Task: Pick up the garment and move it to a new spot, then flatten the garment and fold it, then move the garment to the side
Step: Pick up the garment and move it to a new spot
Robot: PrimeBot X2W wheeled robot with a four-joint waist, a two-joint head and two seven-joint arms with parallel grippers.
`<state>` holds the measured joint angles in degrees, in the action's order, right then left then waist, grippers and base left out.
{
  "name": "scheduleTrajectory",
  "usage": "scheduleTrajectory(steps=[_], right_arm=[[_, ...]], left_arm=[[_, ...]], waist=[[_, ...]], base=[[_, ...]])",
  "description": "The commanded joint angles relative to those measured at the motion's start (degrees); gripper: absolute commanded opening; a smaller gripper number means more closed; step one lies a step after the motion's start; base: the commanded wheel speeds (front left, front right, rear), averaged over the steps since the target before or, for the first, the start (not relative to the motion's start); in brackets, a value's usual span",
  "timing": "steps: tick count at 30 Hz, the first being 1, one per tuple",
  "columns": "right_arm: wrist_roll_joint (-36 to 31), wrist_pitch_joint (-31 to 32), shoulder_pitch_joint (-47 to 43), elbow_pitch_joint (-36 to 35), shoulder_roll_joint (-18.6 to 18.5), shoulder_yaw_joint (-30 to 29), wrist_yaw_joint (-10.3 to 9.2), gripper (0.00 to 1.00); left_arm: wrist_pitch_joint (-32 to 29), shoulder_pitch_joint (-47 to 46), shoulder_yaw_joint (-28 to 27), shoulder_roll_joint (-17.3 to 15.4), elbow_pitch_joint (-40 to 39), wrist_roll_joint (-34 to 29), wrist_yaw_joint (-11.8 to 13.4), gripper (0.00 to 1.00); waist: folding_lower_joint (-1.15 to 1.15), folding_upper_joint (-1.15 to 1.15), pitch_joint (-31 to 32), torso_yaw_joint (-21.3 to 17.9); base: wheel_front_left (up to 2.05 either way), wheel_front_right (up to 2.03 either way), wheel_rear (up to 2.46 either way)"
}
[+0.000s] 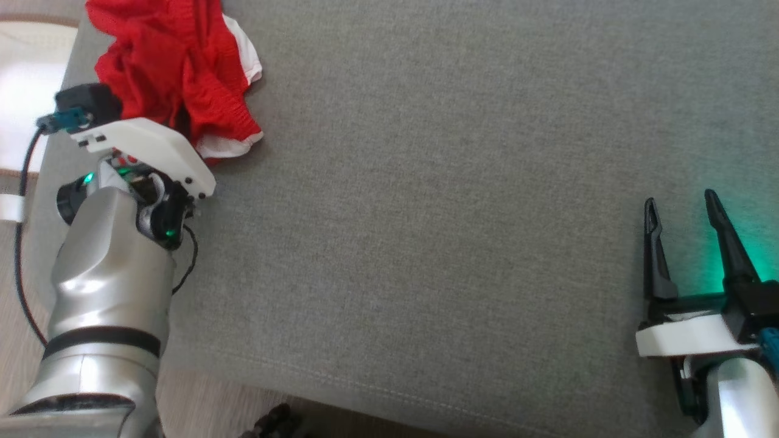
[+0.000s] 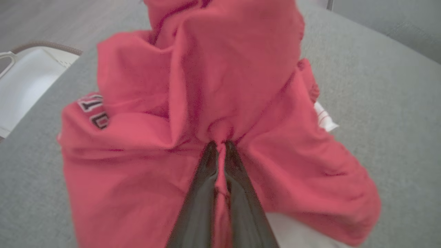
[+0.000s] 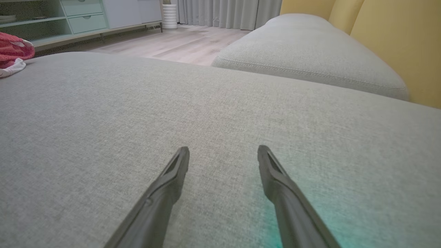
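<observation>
The garment [image 1: 176, 67] is a crumpled red piece with white trim, bunched at the far left of the grey cushion [image 1: 426, 213]. In the left wrist view my left gripper [image 2: 220, 144] is shut on a pinched fold of the red garment [image 2: 220, 86], which bears dark lettering on its left side. In the head view the left arm's white wrist housing [image 1: 146, 149] reaches into the cloth and hides the fingers. My right gripper [image 1: 678, 204] stands open at the lower right, nothing between its fingers [image 3: 179, 162], well away from the garment [image 3: 13, 51].
A white object [image 2: 27, 82] sits off the cushion's left edge. A second grey cushion [image 3: 310, 58] and yellow backrest [image 3: 396, 41] lie beyond the right gripper. A pale cabinet [image 3: 79, 17] stands across the wooden floor. A black cable [image 1: 24, 182] hangs by the left arm.
</observation>
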<state>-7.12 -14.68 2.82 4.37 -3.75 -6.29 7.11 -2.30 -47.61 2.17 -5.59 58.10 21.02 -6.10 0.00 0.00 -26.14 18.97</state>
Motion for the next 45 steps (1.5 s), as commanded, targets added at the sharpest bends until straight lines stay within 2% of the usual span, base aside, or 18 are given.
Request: scheduleTrajectory(steps=[1,5,8,13,18,22,26,27,30,33,37,43,44,45], right_arm=[[0.1,-0.1,-0.5,-0.4,-0.3,0.9,0.37,1.00],[1.1,-0.2,-1.2,1.2,0.3,1.3,0.37,1.00],[2.0,-0.2,-1.6,2.7,0.6,2.1,0.37,1.00],[5.7,-0.3,-1.7,4.2,0.8,4.4,0.37,1.00],[9.6,-0.3,-1.1,4.6,0.9,6.1,0.37,1.00],[11.4,-0.3,-0.7,4.6,0.9,6.6,0.37,1.00],[12.9,-0.3,-0.3,4.5,0.9,6.4,0.37,1.00],[12.9,-0.3,-0.3,4.5,0.9,6.4,0.37,1.00],[14.1,-0.3,-0.1,4.6,0.9,6.4,0.37,1.00],[15.2,-0.3,0.2,4.8,0.9,6.8,0.37,1.00],[16.1,-0.3,0.2,5.1,0.9,7.6,0.37,1.00],[16.8,-0.3,0.3,5.4,0.9,8.9,0.37,1.00],[16.8,-0.3,0.2,5.4,0.9,8.9,0.37,1.00],[16.7,-0.3,0.0,5.5,0.9,8.8,0.37,1.00]], left_arm=[[1.1,-1.6,-1.2,-3.2,-1.0,0.5,-0.2,0.00],[4.1,-3.3,-0.3,-3.0,-3.9,1.8,-1.0,0.00],[2.4,-2.8,3.0,-1.4,-10.3,5.1,-1.3,0.00],[-6.5,3.1,11.5,-1.6,-31.3,15.3,-1.4,0.00],[-17.9,12.3,14.2,-0.9,-55.7,28.2,-1.1,0.00],[-25.0,19.4,17.5,1.0,-72.1,36.4,3.2,0.00],[-28.9,24.3,22.4,2.1,-81.4,43.4,8.1,0.00],[-28.9,24.3,22.4,2.1,-81.4,43.4,8.1,0.00],[-29.3,25.4,23.8,2.4,-82.0,45.3,11.3,0.00],[-28.7,25.1,23.4,2.5,-77.0,45.9,13.6,0.00],[-23.8,21.7,19.9,2.4,-62.3,42.6,15.7,0.00],[-9.8,14.7,16.9,-0.3,-36.0,32.0,16.5,0.01],[-7.7,13.8,17.1,-0.4,-32.8,30.6,16.1,0.30],[-5.7,13.1,17.6,-0.3,-30.0,29.5,15.6,0.82]], waist=[[0.00,0.00,1.5,-0.3],[0.00,0.00,5.3,-0.5],[0.00,0.00,8.7,-1.3],[0.00,0.00,13.4,-4.3],[0.00,0.00,15.9,-9.2],[0.00,0.00,16.0,-13.8],[0.00,0.00,15.3,-18.4],[0.00,0.00,15.3,-18.4],[0.00,0.00,14.8,-21.7],[0.00,0.00,14.4,-24.8],[0.00,0.00,14.1,-27.7],[0.00,0.00,13.8,-30.2],[0.00,0.00,13.8,-30.1],[0.00,0.00,13.8,-29.9]], base=[[0.00,0.00,0.00],[0.00,0.00,0.00],[0.00,0.00,0.00],[0.00,0.00,0.00],[0.00,0.00,0.00],[0.00,0.00,0.00],[0.00,0.00,0.00],[0.00,0.00,0.00],[0.00,0.00,0.00],[0.00,0.00,0.00],[0.00,0.00,0.00],[0.00,0.00,0.00],[0.00,0.00,0.00],[0.00,0.00,0.00]])
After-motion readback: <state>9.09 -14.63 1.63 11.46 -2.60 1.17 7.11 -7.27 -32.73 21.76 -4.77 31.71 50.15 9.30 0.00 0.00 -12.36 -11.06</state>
